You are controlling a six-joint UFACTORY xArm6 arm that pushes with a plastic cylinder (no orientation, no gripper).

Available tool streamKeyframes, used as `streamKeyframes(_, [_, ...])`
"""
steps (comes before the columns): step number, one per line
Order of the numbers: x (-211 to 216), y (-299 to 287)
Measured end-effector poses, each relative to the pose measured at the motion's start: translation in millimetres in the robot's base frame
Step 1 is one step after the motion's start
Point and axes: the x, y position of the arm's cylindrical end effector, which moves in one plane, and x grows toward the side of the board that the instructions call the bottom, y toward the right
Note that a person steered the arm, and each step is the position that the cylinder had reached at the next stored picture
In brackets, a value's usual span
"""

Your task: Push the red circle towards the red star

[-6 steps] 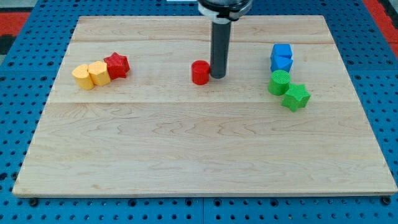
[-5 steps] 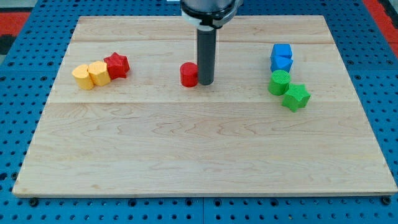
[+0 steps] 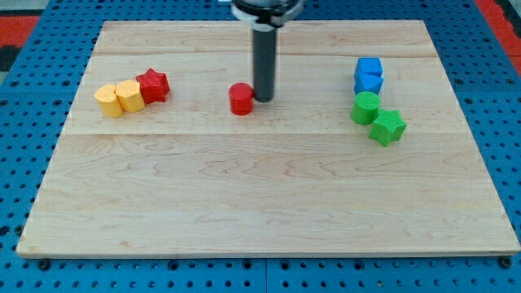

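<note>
Your tip is ending a straight, smooth dark rod with no jaws to open or close; it is gripping nothing and is pressing against the red circle from the circle's right side. You are looking at a pale wooden board with visible grain, lying on a blue perforated base. That circle is showing as a short glossy cylinder with a flat top, sitting well apart from the red star, to the star's right and slightly lower in the view. Touching the star's left side, a yellow heart and a yellow hexagon are sitting together. Far right of the star, a blue cube, a blue triangle, a green cylinder and a green star are clustering.
</note>
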Motion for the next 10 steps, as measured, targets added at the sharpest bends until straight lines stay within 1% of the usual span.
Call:
streamKeyframes(1, [0.5, -36.7])
streamKeyframes(2, [1.2, -62.2])
streamKeyframes(3, [12.3, -80.0])
streamKeyframes(5, [53.1, -72.6])
streamKeyframes(7, [59.6, -116.5])
streamKeyframes(8, [59.6, -128.1])
streamKeyframes(10, [60.2, -129.6])
